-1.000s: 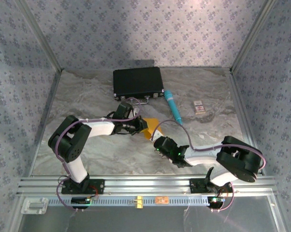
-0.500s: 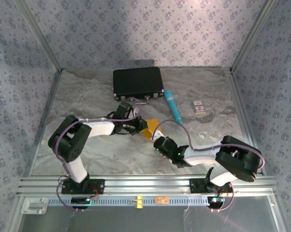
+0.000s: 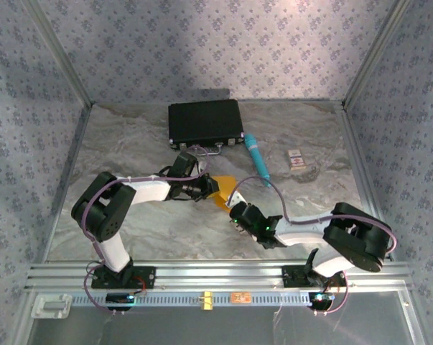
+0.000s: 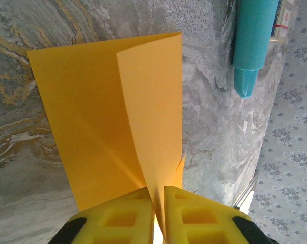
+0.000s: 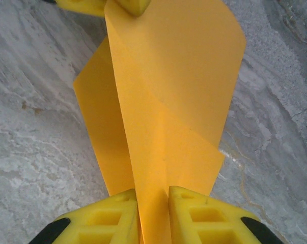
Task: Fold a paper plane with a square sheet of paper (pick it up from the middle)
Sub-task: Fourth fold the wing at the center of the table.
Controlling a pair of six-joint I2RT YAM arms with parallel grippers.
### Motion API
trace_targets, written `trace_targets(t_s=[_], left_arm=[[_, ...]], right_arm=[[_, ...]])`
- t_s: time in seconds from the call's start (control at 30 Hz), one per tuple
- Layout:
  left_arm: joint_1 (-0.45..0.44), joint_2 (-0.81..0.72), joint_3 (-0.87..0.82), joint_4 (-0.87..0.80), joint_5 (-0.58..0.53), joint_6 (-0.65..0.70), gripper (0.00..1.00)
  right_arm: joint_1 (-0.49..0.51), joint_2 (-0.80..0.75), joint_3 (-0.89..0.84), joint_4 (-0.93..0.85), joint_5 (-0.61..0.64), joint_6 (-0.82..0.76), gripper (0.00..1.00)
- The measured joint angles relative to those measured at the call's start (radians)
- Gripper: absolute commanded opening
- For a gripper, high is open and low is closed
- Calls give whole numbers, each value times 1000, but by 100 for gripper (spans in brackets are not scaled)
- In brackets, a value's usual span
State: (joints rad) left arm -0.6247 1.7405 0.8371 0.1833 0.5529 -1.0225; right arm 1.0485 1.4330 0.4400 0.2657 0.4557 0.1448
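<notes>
Widest of all, the marbled grey table spreads across the booth, and at its far edge sits the black case, lying flat and closed. Both arms reach in toward the middle of the table, just in front of that case. Between them is the square sheet of paper, orange-yellow, partly folded, lifted off the marble with one flap standing up along a crease. The left gripper is clamped on one edge of it, yellow fingers pressed together with the paper pinched between them. The right gripper bites the opposite side the same way, pads squeezed on the folded layer, and the left's yellow fingertips show at the paper's far end. Just right of the paper lies the teal tube, angled away from the case's corner. Further right, a small white card lies flat, well apart from the grippers.
</notes>
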Motion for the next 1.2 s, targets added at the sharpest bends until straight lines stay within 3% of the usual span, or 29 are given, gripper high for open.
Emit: trace_targets(t_s=[1.2], left_arm=[[-6,0,16,0,1,0,14]], right_arm=[[-15,-6,-5,-6,-8,5,18]])
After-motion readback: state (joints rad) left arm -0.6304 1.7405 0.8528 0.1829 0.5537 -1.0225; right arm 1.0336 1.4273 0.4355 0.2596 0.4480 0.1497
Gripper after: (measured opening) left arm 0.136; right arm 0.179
